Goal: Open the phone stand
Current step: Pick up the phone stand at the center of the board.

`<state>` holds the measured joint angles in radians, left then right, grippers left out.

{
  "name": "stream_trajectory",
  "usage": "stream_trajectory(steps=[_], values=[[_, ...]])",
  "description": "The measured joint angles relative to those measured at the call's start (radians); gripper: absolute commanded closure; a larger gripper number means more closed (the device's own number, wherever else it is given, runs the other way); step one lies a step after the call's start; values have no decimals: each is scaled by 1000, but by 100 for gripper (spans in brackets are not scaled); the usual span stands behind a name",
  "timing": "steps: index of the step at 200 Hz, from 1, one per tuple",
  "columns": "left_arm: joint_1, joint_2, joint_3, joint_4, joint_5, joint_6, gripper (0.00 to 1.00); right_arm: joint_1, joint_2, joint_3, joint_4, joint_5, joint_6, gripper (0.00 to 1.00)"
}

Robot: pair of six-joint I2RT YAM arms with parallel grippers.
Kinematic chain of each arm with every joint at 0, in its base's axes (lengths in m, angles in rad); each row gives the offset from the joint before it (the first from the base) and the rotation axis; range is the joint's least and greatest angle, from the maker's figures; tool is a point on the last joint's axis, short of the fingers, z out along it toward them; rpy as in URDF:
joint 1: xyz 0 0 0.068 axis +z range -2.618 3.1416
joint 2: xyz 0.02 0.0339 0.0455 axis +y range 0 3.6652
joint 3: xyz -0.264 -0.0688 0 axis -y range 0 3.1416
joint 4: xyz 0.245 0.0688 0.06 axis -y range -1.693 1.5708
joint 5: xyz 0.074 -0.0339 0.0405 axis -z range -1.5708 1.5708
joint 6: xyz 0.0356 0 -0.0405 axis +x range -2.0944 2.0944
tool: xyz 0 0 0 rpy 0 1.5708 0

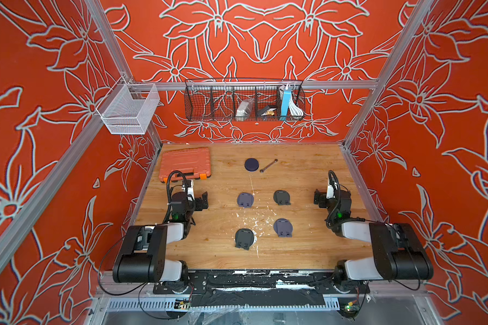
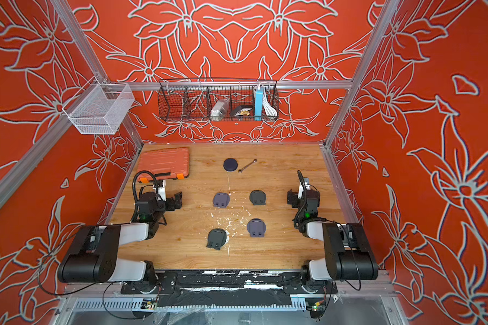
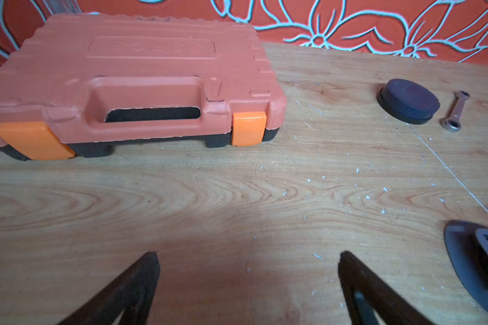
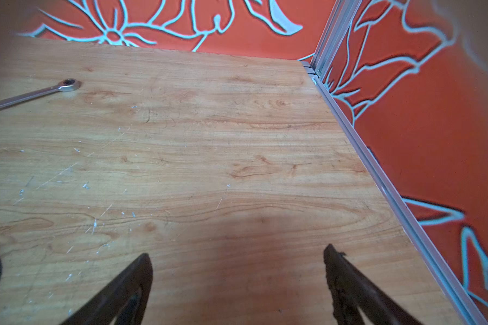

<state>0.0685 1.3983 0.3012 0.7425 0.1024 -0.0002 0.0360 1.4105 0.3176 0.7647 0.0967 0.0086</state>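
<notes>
Four flat, folded plastic phone stands, each rounded at its far end and bearing two small feet at its near end, are laid in a two-by-two group at the middle of the pale wooden worktop (image 1: 307,174). In the far row, the far purple-grey phone stand (image 1: 245,199) is set on the left and the far dark grey phone stand (image 1: 281,197) on the right. In the near row, the near dark grey phone stand (image 1: 244,238) is on the left and the near purple-grey phone stand (image 1: 283,227) on the right. None is seen to be opened.

The jaws of the left arm (image 1: 182,202) and of the right arm (image 1: 337,202) are spread wide and empty. Both pairs are pointed toward the far wall over bare wood.

No stand lies ahead of either pair. The far purple-grey one lies to the right of the left jaws, and only its edge (image 3: 473,267) is caught in the left wrist view. The far dark grey one lies to the left of the right jaws. Each long axis runs near to far, roughly parallel to the jaws, so an inward sideways reach is judged necessary. Neither arm is clearly nearer, and the intended stand cannot be told.
</notes>
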Motion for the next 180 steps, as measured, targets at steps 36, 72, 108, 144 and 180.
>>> stream_trajectory(steps=[36, 72, 108, 144, 180], values=[[0, 0, 0, 0, 0, 0, 0, 0, 0, 0, 0, 0, 0, 3], [0, 0, 0, 0, 1, 0, 0, 0, 0, 0, 0, 0, 0, 3], [0, 0, 0, 0, 1, 0, 0, 0, 0, 0, 0, 0, 0, 3], [0, 0, 0, 0, 0, 0, 0, 0, 0, 0, 0, 0, 0, 3], [-3, 0, 3, -8, -9, 0, 0, 0, 0, 0, 0, 0, 0, 3]])
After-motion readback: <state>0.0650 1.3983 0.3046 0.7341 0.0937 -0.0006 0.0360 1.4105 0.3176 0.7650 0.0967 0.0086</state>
